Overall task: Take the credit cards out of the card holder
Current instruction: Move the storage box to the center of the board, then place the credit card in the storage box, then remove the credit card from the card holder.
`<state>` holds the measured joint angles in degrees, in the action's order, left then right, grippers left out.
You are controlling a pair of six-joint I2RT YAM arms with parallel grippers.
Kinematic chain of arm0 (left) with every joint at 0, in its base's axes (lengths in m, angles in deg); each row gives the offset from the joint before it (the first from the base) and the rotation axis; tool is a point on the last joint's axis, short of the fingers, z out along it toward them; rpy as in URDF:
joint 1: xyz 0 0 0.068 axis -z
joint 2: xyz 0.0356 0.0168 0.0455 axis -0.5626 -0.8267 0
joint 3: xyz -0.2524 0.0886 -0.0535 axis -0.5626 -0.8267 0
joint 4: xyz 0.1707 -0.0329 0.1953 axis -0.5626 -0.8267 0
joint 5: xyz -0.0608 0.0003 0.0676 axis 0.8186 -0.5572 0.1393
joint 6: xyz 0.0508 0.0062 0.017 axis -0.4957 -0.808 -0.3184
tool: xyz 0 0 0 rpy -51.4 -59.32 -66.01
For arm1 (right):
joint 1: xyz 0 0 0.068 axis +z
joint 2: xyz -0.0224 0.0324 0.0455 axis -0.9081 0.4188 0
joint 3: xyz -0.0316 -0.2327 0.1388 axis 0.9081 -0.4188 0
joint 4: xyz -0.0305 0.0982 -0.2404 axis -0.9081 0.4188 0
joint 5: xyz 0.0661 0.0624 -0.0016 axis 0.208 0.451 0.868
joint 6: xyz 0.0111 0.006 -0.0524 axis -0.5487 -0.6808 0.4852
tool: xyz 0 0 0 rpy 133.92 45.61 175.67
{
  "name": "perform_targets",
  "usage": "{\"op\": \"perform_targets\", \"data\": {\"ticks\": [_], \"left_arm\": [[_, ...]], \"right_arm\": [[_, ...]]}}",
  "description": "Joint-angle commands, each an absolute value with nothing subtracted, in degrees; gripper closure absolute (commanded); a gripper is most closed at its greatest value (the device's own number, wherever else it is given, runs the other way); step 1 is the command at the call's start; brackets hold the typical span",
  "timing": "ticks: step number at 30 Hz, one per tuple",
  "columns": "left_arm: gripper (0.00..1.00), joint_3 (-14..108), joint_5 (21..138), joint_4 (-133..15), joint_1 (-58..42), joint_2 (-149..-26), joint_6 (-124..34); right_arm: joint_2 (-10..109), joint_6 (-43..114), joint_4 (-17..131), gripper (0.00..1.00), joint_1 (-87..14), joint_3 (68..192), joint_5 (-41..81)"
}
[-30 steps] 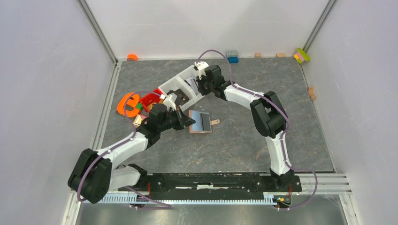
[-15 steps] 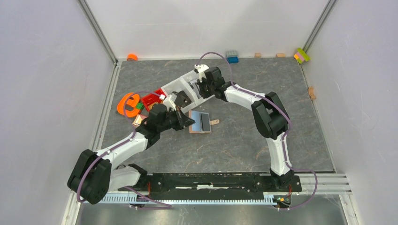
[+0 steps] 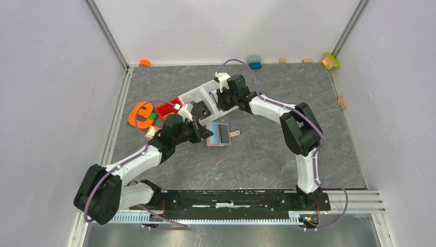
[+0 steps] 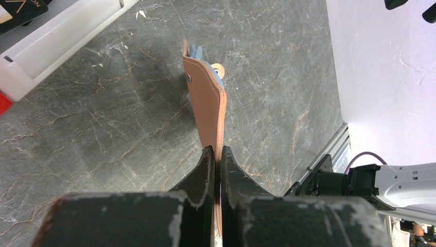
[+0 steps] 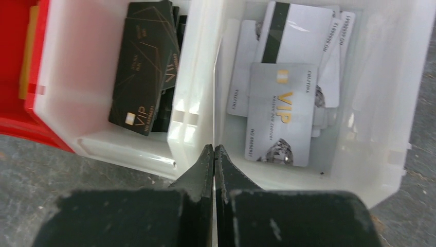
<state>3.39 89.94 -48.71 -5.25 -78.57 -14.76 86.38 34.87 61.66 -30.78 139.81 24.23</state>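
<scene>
The tan-brown card holder (image 3: 212, 135) is held open above the dark table, with a pale blue-grey card (image 3: 224, 133) in it. My left gripper (image 3: 207, 134) is shut on the holder's left edge. In the left wrist view the holder (image 4: 208, 98) stands edge-on out of the gripper (image 4: 216, 152), and the blue-grey card's edge (image 4: 195, 51) shows behind it. My right gripper (image 3: 217, 99) is shut on a thin card above the white bins (image 5: 198, 110). An orange-yellow flat strip (image 5: 27, 51) lies in the red bin (image 5: 13, 126); I cannot tell what it is.
The white bins (image 3: 193, 95) hold several black cards (image 5: 146, 67) on the left and silver VIP cards (image 5: 283, 110) on the right. The red bin (image 3: 167, 109) and an orange object (image 3: 140, 114) sit left of them. Small blocks (image 3: 254, 62) line the far wall.
The right arm has shifted slightly towards me over the white bins, its elbow swinging right. The left gripper and the card holder have not moved.
</scene>
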Motion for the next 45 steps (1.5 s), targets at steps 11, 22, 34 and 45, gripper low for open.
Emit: {"op": "perform_targets", "data": {"ticks": [11, 22, 34, 45], "left_arm": [[0.98, 4.6, 89.2, -47.4, -5.2, -78.1, -15.4], [0.98, 4.4, 88.7, -47.6, -5.2, -77.7, -15.5], [0.98, 5.7, 88.3, -45.8, -5.0, -87.0, -16.0], [0.98, 10.0, 89.6, -48.0, -4.6, -94.8, -17.3]], "right_arm": [[88.3, 32.2, 58.0, 0.90, -31.2, 143.1, 28.1], [83.1, 32.5, 53.4, 0.55, -31.2, 136.4, 21.6], [56.4, 31.5, 48.6, 0.33, -26.1, 112.4, 14.4], [54.2, 25.3, 48.8, 0.17, -21.5, 101.1, 8.0]]}}
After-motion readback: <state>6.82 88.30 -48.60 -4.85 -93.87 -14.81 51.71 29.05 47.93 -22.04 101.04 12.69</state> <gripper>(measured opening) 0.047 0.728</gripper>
